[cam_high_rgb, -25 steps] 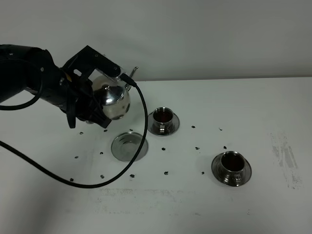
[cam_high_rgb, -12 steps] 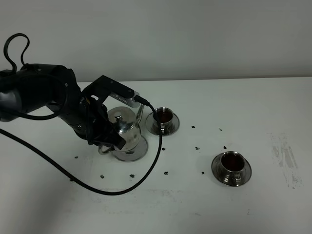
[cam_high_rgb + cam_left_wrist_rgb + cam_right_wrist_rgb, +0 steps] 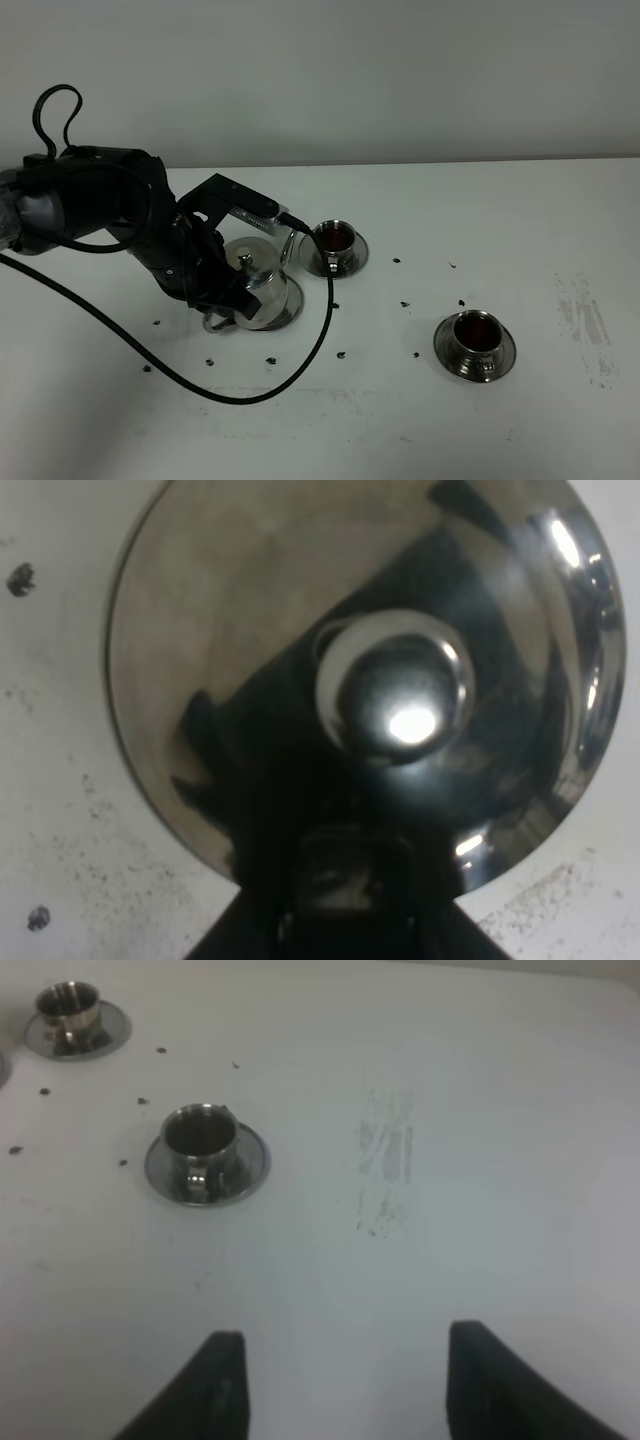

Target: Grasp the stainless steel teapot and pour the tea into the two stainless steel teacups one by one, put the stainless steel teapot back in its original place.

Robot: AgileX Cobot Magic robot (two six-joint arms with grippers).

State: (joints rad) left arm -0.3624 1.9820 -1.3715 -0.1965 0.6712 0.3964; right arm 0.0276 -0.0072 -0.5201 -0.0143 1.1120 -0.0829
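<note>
The stainless steel teapot (image 3: 260, 283) stands upright on its round saucer, the original place (image 3: 294, 300), at the left middle of the table. My left gripper (image 3: 222, 303) is shut on the teapot's handle at its left side. The left wrist view looks straight down on the domed lid and knob (image 3: 395, 692), with the dark gripper (image 3: 345, 900) at its edge. The two stainless steel teacups, one beside the spout (image 3: 334, 244) and one nearer the front right (image 3: 475, 340), sit on saucers and hold dark tea. My right gripper (image 3: 350, 1385) hangs open over bare table, with the cups (image 3: 204, 1150) (image 3: 68, 1015) beyond it.
Small dark specks (image 3: 404, 303) are scattered over the white table around the saucers. A black cable (image 3: 300, 355) loops across the table in front of the teapot. A scuffed grey patch (image 3: 585, 320) marks the table's right side.
The teapot, held high and tilted a second ago, has come down onto its saucer and now stands upright. The left arm has lowered with it.
</note>
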